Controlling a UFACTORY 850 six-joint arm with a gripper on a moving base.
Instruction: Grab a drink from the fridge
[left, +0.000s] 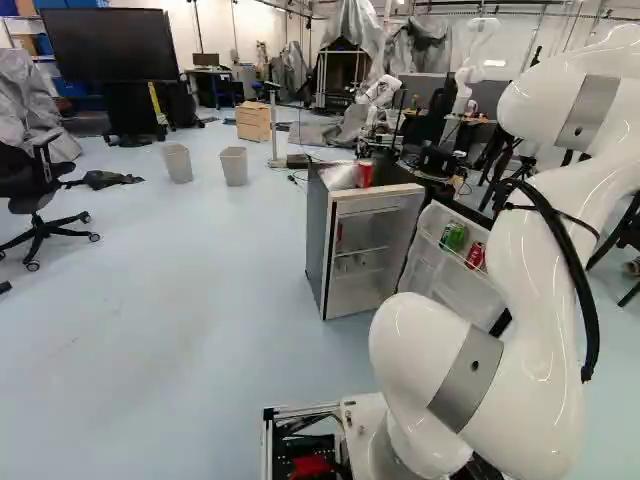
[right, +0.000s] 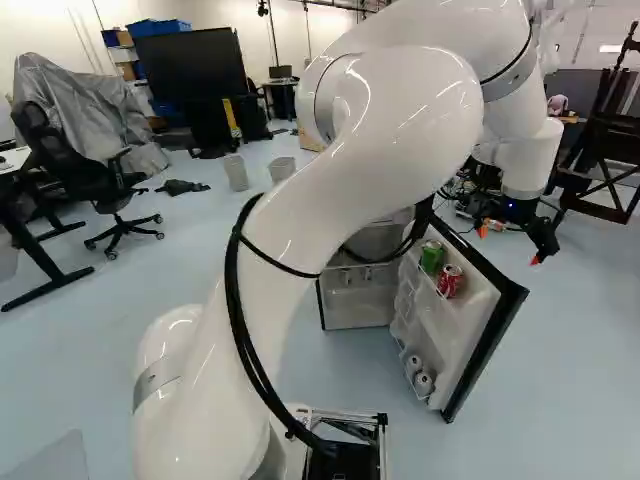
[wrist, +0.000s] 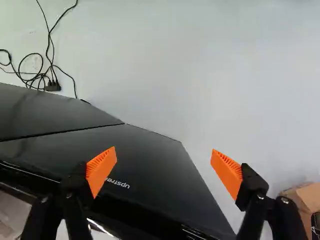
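cans (right: 432, 258) in open fridge door (right: 474, 316)

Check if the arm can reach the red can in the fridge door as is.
Probably not from here: the open gripper seems to be on the outer side of the fridge door, its panel between. From the inner side, the red can looks accessible.

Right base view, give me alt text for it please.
A white robot arm reaches past an open fridge; its black gripper hangs open beyond the fridge door. The door holds a green can, a red can and two lower cans.

Lab, with another robot (left: 464, 77)
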